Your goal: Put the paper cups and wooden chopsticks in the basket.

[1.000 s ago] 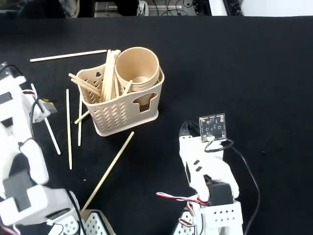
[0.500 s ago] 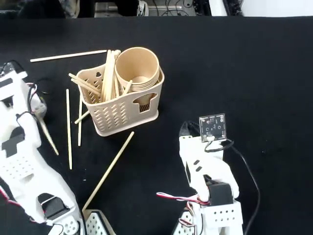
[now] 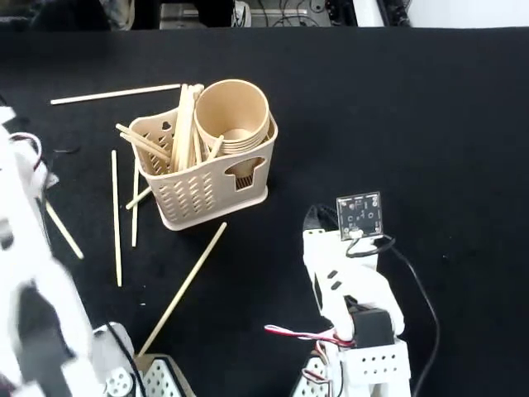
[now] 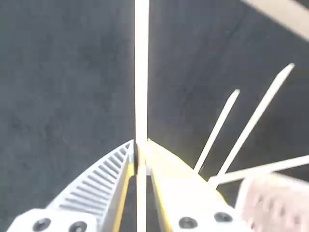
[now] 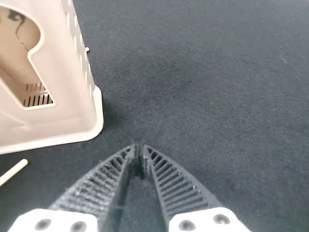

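ITEM 1: beige perforated plastic basket (image 3: 207, 178), upright, left-centre of black table (image 3: 397, 124). Contents:
- stack of tan paper cups (image 3: 232, 112), nested, mouth up
- bundle of pale wooden chopsticks (image 3: 186, 124) leaning beside the cups, tips over the rim

ITEM 2: loose chopsticks, flat on the table.
- one long diagonal stick (image 3: 182, 289) in front of basket
- two near-parallel sticks (image 3: 116, 219) just left of it
- one stick (image 3: 116, 94) behind it

ITEM 3: held chopstick (image 4: 141, 72), thin, straight, pale. Left gripper (image 4: 140, 145) is clamped on it, near the table's left edge, well apart from basket.

ITEM 4: right gripper (image 5: 139, 152), fingers together, nothing between them, low over table just right of basket front.

CHANGE vs. 1 s ago: left arm (image 3: 25, 273) has swung, now blurred. Held stick has shifted toward the left edge. Basket, cups and right arm are in the same pos.

VIEWS:
- left wrist: shows the clamp itself
- high view: shows basket contents
- right wrist: shows basket's handle cut-out and one stick end (image 5: 12, 172)
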Available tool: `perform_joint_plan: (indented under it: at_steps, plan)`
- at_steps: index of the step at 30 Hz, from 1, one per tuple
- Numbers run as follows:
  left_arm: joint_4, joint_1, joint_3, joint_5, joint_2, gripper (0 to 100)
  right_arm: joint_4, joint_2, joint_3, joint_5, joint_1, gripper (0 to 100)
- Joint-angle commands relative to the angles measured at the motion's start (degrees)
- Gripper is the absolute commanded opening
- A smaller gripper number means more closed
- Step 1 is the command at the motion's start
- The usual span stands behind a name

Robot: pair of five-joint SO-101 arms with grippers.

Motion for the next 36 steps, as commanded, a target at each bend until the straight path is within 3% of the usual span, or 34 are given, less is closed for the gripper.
perform_joint_plan:
  at_steps: [1, 7, 12, 15, 22, 28, 36]
  plan:
    - [-13.63, 0.31, 13.67, 0.44, -34.90, 3, 0.18, -4.88, -0.22, -0.18, -0.44, 1.5]
    - [-37.80, 6.55, 30.37, 0.44, -61.98, 3, 0.18, -4.88, -0.22, -0.18, -0.44, 1.5]
    - [-47.56, 26.51, 38.11, 0.00, -75.60, 3, 0.18, -4.88, -0.22, -0.18, -0.44, 1.5]
    - [-48.97, 34.59, 40.31, -0.09, -76.75, 3, 0.18, -4.88, -0.22, -0.18, -0.44, 1.5]
    - [-49.76, 36.44, 46.11, 0.35, -67.60, 3, 0.26, -4.88, -0.22, -0.18, -0.44, 1.5]
    - [-58.55, 36.53, 50.24, 3.87, -61.80, 3, 0.26, -4.88, -0.22, -0.18, -0.44, 1.5]
    - [-56.53, 36.18, 53.67, 4.48, -60.22, 5, 0.26, -4.88, -0.22, -0.18, -0.44, 1.6]
